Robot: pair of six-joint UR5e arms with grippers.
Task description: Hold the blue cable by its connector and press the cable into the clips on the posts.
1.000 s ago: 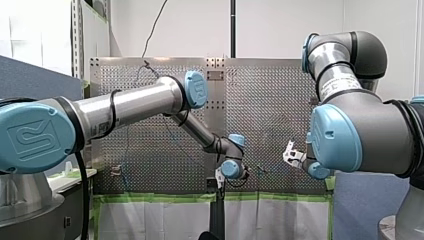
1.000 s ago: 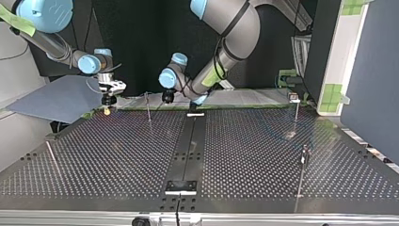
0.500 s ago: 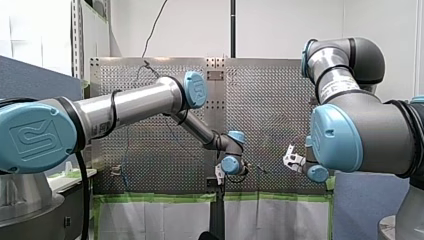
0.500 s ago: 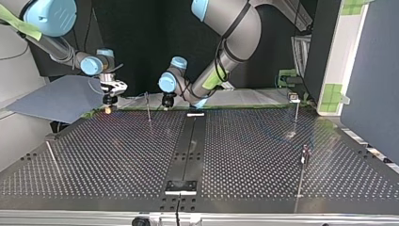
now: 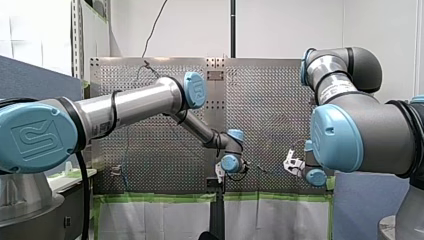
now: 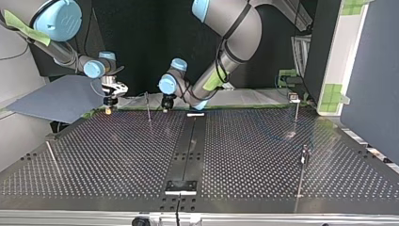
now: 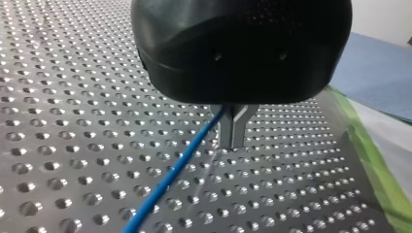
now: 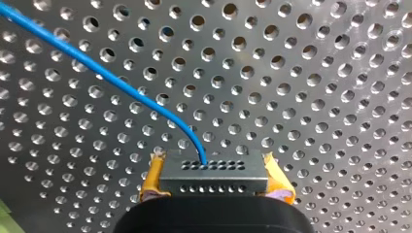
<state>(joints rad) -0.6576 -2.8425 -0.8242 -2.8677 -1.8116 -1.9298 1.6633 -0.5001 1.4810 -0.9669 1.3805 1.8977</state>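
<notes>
Perforated metal worktop everywhere, with a few skinny posts sticking up out of it. So the robot's right hand has its yellow pads clamped on the dark connector. The blue cable leaves that block and curves off ahead over the holes. Its left hand has the metal fingers pinched together, and the cable looks caught at their root, trailing away low over the worktop. In the top view both hands sit at the far edge, with one post right between them. The cable's long axis runs hand to hand, so that's probably the post the span gets pushed onto. The left hand looks a touch nearer it.
</notes>
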